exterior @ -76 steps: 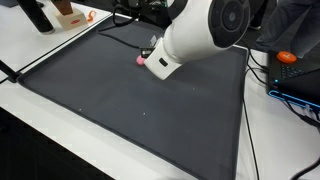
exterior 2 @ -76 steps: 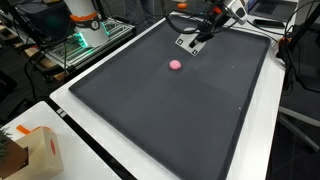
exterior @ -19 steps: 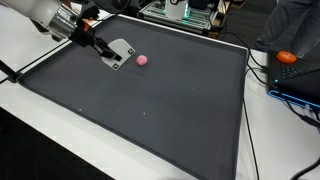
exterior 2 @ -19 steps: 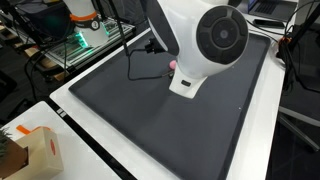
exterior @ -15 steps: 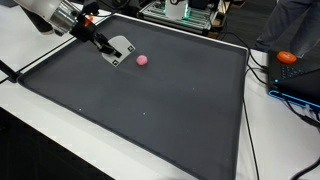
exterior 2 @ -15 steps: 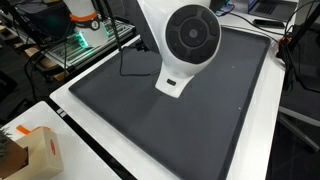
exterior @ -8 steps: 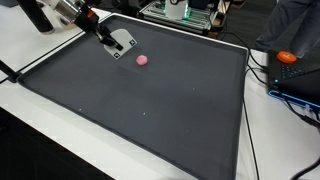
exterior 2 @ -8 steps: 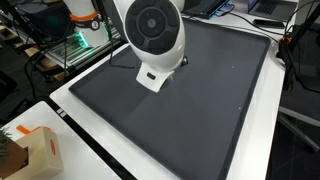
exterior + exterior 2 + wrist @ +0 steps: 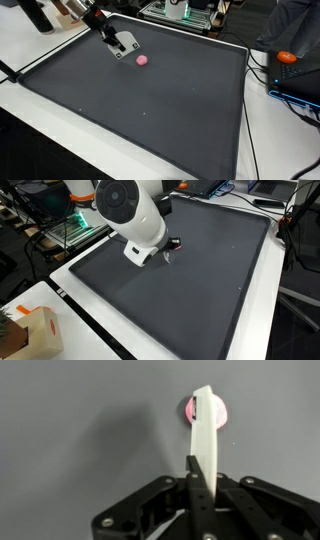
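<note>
A small pink ball [image 9: 142, 59] lies on a big dark grey mat [image 9: 170, 110] near its far side. My gripper [image 9: 121, 45] hangs just left of the ball in an exterior view, a little above the mat. In the wrist view the jaws [image 9: 200, 468] are shut on a flat white strip [image 9: 204, 420]. The strip's far end lies over the pink ball [image 9: 189, 408]. In an exterior view the white arm [image 9: 130, 210] covers the ball, and only the gripper's dark tip [image 9: 171, 245] shows over the mat [image 9: 220, 280].
An orange object [image 9: 287, 57] and blue-black gear with cables sit off the mat's right edge. A dark bottle [image 9: 38, 15] stands at the far left. A cardboard box [image 9: 35, 330] sits on the white table, and a rack with green light [image 9: 80, 220] stands behind.
My arm has turned and shifted, with the gripper still near the ball. In the last second the gripper moved sideways and a little down. The ball has not moved.
</note>
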Robot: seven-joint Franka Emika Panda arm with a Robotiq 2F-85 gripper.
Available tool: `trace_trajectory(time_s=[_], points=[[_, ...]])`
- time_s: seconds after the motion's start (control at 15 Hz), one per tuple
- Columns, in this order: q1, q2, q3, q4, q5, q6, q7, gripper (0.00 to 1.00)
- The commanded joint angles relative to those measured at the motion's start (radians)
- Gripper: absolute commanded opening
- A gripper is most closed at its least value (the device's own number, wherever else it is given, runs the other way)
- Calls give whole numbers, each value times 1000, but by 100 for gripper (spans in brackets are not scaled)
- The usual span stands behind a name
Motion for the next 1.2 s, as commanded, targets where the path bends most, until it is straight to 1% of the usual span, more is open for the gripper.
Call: trace_trajectory(time_s=[0.0,0.47,1.13], points=[[11,-73,-9,-116,62,72,6,1],[33,-137,-12,-223,108,161,16,1],[75,-227,-4,-352,97,312,32,1]])
